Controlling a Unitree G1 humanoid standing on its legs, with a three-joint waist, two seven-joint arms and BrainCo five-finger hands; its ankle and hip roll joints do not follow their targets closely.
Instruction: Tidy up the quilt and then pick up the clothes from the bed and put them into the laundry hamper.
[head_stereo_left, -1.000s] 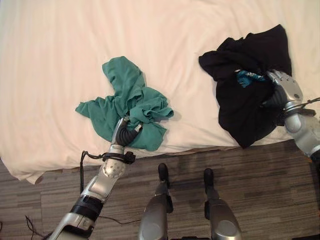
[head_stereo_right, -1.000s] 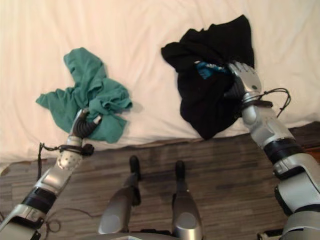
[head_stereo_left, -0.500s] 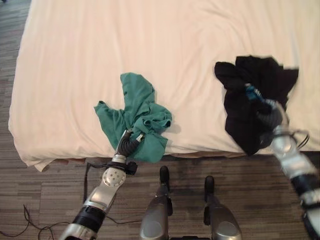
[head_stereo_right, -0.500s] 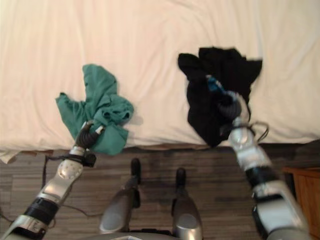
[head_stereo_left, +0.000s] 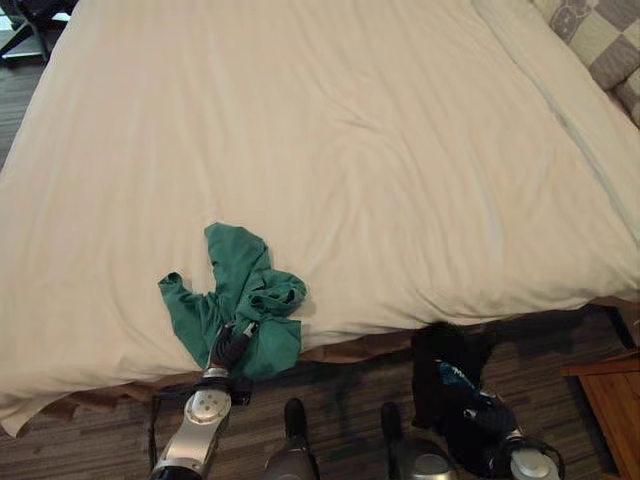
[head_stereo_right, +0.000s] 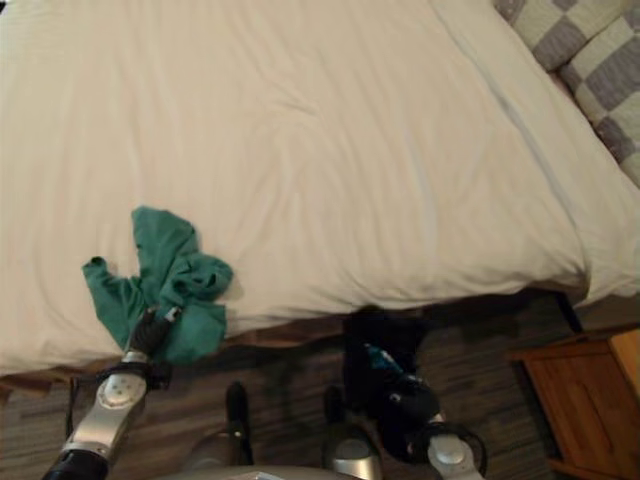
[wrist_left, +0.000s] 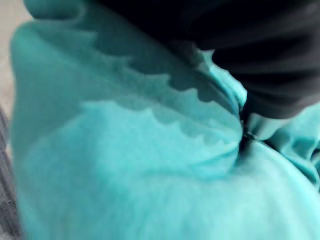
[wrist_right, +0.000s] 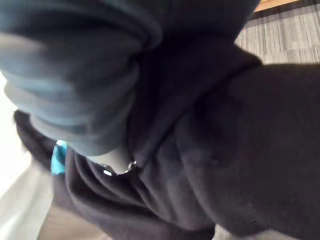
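Observation:
A crumpled green garment (head_stereo_left: 240, 300) lies at the near edge of the bed, partly hanging over it. My left hand (head_stereo_left: 226, 348) is shut on its lower fold, and the green cloth (wrist_left: 125, 165) bunches close under that hand. A black garment (head_stereo_right: 385, 365) with a blue patch hangs off the bed above the floor. My right hand (wrist_right: 80, 95) is shut on it, fingers curled into the dark cloth (wrist_right: 225, 150). The white quilt (head_stereo_left: 330, 150) lies spread flat over the bed.
Checkered pillows (head_stereo_right: 585, 50) sit at the bed's far right corner. A wooden nightstand (head_stereo_right: 590, 400) stands on the floor to my right. The grey plank floor (head_stereo_left: 350, 385) runs along the bed's near edge. A dark chair base (head_stereo_left: 25, 15) shows at the far left.
The view has pulled back from the bed. My right hand has dragged the black garment off the mattress to hang over the floor. The green garment remains at the edge, still in my left hand.

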